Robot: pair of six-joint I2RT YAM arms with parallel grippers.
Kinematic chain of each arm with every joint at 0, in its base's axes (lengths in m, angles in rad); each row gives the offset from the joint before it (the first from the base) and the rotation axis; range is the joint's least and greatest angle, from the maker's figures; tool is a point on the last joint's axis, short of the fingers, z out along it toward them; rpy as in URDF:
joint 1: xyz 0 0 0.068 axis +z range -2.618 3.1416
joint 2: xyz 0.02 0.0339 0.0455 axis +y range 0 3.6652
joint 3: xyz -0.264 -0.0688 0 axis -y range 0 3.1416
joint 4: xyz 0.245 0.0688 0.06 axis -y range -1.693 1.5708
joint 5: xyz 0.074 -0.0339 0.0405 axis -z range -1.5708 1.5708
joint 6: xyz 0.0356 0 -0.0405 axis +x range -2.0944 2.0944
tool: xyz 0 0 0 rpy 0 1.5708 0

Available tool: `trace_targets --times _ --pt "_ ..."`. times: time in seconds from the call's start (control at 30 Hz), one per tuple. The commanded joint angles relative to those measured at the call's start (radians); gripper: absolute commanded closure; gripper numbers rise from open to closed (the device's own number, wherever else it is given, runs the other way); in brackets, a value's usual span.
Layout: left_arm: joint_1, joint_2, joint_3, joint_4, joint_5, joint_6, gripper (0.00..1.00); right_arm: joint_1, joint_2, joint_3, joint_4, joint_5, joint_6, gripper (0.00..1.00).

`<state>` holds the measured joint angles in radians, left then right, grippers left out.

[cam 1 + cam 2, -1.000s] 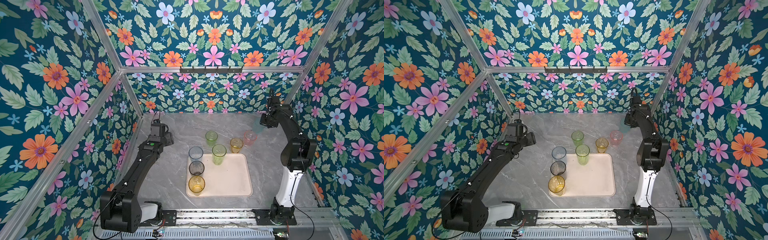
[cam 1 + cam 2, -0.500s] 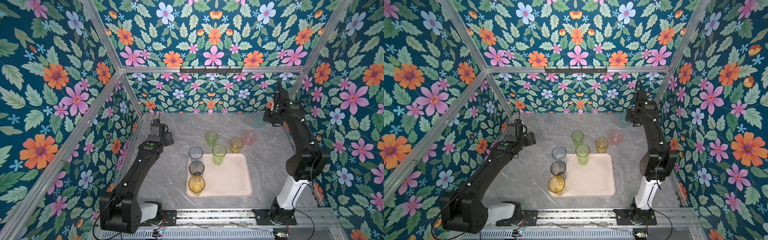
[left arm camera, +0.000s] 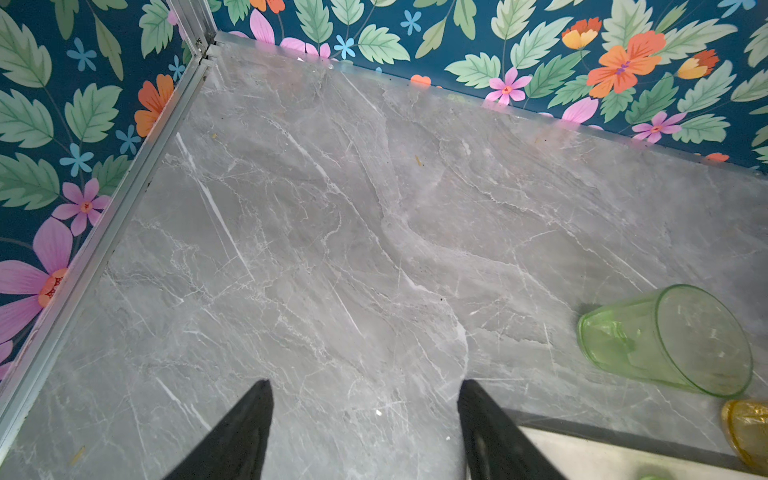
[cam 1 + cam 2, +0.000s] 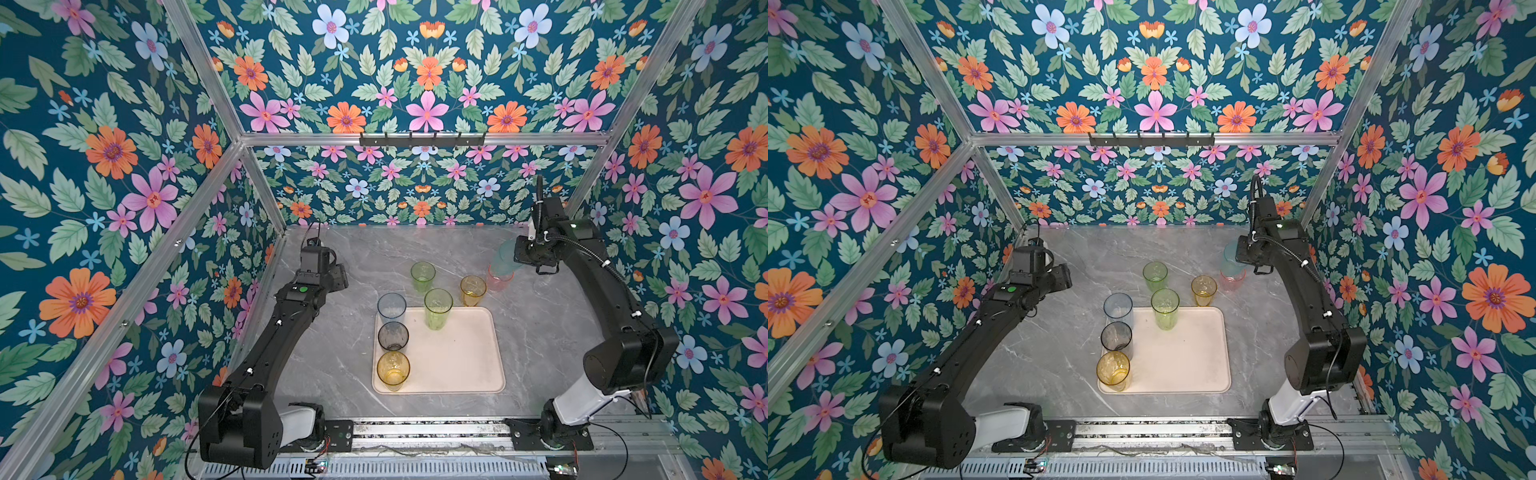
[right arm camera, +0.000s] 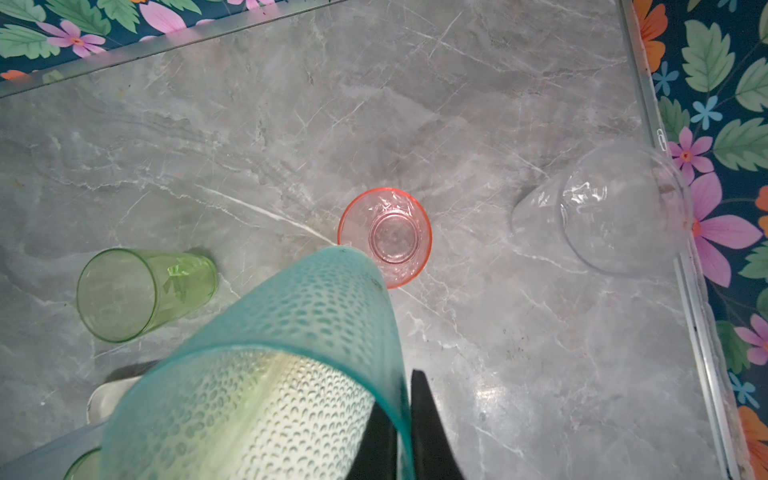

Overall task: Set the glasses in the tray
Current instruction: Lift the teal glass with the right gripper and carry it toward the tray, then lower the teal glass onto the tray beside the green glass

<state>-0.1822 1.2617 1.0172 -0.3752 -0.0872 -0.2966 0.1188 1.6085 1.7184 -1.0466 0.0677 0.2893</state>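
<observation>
The right end effector (image 5: 399, 399) is clamped on the rim of the teal tumbler (image 5: 266, 374), with one finger inside the wall and one outside. It holds the tumbler tilted near the far right corner of the desk (image 4: 548, 332). The tumbler's base points toward the pink tumbler (image 5: 384, 237), which stands upright on the desk just beside it. The clear tumbler (image 5: 602, 208) stands close to the desk's right edge.

The left end effector (image 3: 365, 384) is spread wide and holds nothing. It hangs over bare desk toward the far left corner, well apart from the glasses.

The tray (image 4: 457, 357) lies near the middle of the desk's front edge. Three tumblers stand in a row along its left side: the blue tumbler (image 4: 391, 307) at the far corner, the smoke-grey tumbler (image 4: 393, 336) in the middle, and the yellow tumbler (image 4: 393, 370) nearest the front. The tall yellow-green tumbler (image 4: 437, 309) stands just inside the tray's far rim.

On the desk beyond the tray are the green tumbler (image 4: 422, 276) and the short amber tumbler (image 4: 473, 290). The amber one is just beside the tray's far rim.
</observation>
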Motion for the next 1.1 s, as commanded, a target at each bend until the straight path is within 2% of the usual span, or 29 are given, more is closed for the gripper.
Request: trace_targets --times 0.0,0.33,0.77,1.07 --pt "0.001 0.001 0.003 0.012 0.001 0.005 0.27 0.007 -0.044 -0.033 0.024 -0.022 0.032 1.0" --pt "0.001 0.003 0.004 0.006 -0.003 0.007 0.27 0.044 -0.186 -0.179 0.023 -0.051 0.059 1.0" --pt "0.001 0.005 0.006 0.004 -0.003 0.008 0.27 0.215 -0.327 -0.28 -0.072 0.01 0.094 1.0" --pt "0.001 0.005 0.006 0.004 -0.003 0.008 0.27 0.389 -0.392 -0.39 -0.095 0.085 0.21 1.0"
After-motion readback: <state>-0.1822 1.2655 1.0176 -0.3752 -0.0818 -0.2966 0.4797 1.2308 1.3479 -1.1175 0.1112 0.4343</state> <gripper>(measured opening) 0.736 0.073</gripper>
